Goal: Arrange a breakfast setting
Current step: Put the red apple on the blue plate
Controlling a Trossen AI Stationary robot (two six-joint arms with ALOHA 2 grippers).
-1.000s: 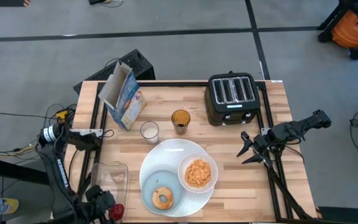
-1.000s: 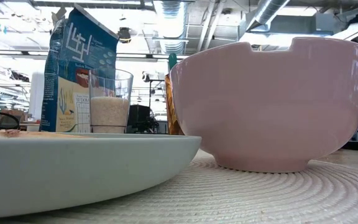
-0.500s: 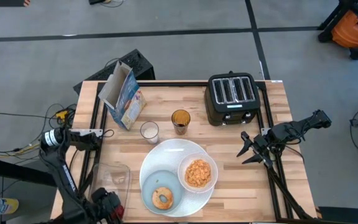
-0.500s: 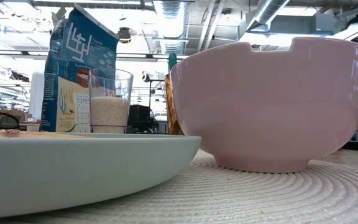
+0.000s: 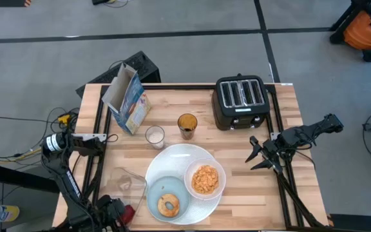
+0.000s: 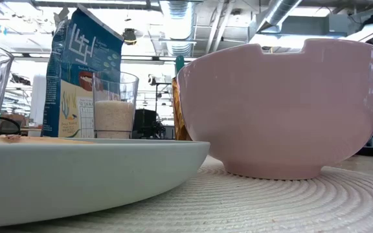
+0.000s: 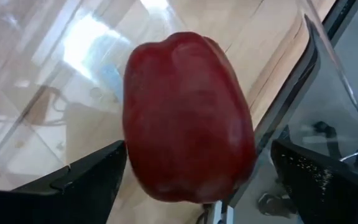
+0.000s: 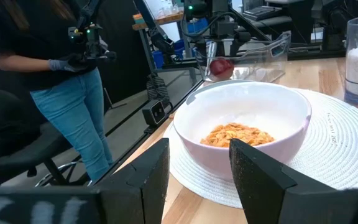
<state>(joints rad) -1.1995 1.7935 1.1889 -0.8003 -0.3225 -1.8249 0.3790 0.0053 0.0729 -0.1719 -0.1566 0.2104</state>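
1. Wooden bench [image 5: 250,193] carries the whole breakfast. The meal is gathered at its near middle, while the bulky things stand back out of the way.
2. Black toaster [image 5: 240,100] sits at the far right, clear of the setting.
3. Blue cereal box [image 5: 129,100] stands upright at the far left with its top open. A glass of milk [image 5: 154,136] and a glass of amber drink [image 5: 187,124] stand between it and the food.
4. Round white woven mat [image 5: 179,158] is the base that groups the dishes.
5. Clear tub [image 5: 129,182] stands tilted just left of the mat.
6. White bowl [image 5: 187,177] rests on the mat's right half, holding orange flakes [image 5: 205,178].
7. Pale-blue plate [image 5: 153,190] overlaps the mat's near-left edge, with a browned bagel [image 5: 168,205] lying on it.
8. Red bell pepper [image 7: 188,118] lies at the near-left corner beside the tub, not yet with the rest. I cannot tell whether it is inside the tub.
9. Left pincer [image 7: 197,149] has its fingers apart, one on each side of the pepper, probably ready to close on it.
10. Right pincer [image 5: 252,153] waits with its fingers apart at the right edge, aimed at the bowl.
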